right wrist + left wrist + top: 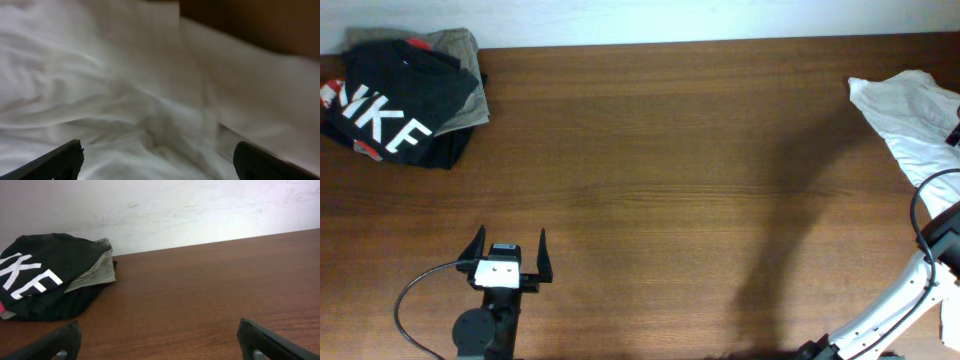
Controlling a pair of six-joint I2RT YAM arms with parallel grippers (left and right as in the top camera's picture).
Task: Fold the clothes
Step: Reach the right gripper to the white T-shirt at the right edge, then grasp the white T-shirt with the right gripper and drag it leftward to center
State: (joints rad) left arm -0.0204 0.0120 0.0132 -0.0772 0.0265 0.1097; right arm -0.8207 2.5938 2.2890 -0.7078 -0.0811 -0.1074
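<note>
At the far left corner of the bench (pixel 670 150) lies a black garment (pixel 390 105) on top of an olive-grey one (pixel 455 45). Its big white letters read "KE", with a partly hidden letter before them. Nearer the front, the left tool (pixel 511 240) stands with its jaws wide apart and holds nothing. It is well apart from the white T-shirt (pixel 910 110), which lies crumpled at the right edge. The right tool (pixel 157 147) hangs close over that shirt, jaws spread wide with nothing gripped. From here, closing on the rumpled folds would likely pinch several layers at once. A pull could also drag the shirt off the edge. No label shows on the shirt.
</note>
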